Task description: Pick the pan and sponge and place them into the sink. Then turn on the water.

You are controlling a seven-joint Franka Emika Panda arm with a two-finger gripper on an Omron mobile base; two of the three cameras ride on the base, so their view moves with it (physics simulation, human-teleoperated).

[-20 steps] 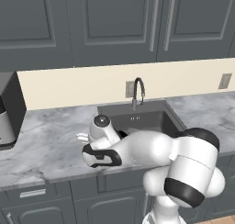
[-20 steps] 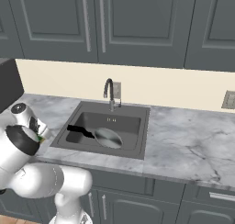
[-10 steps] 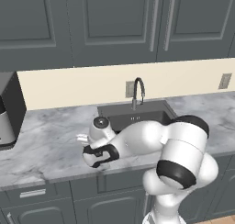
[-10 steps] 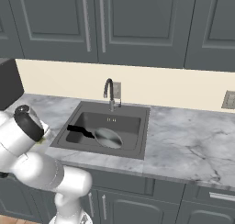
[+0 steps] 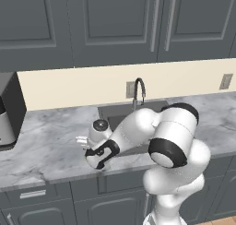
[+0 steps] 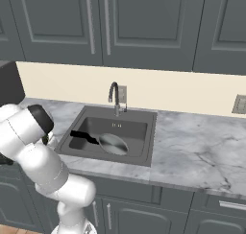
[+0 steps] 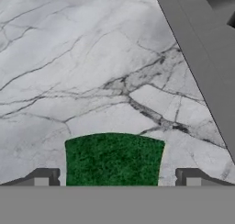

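Reaching low left of the sink (image 6: 144,151), the claw (image 7: 114,178) hangs spread apart astride the sponge (image 7: 114,159).

Grey marble counter (image 5: 46,145) runs L to R under a cream backsplash (image 5: 73,85). Dark grey upper cabinets (image 5: 115,21) above w/ long metal handles (image 5: 154,23). Lower cabinets w/ a drawer (image 5: 32,194) below the counter edge. Wall outlet (image 6: 239,104) at right on the backsplash. Dark appliance (image 5: 7,111) sits at far left of the counter.
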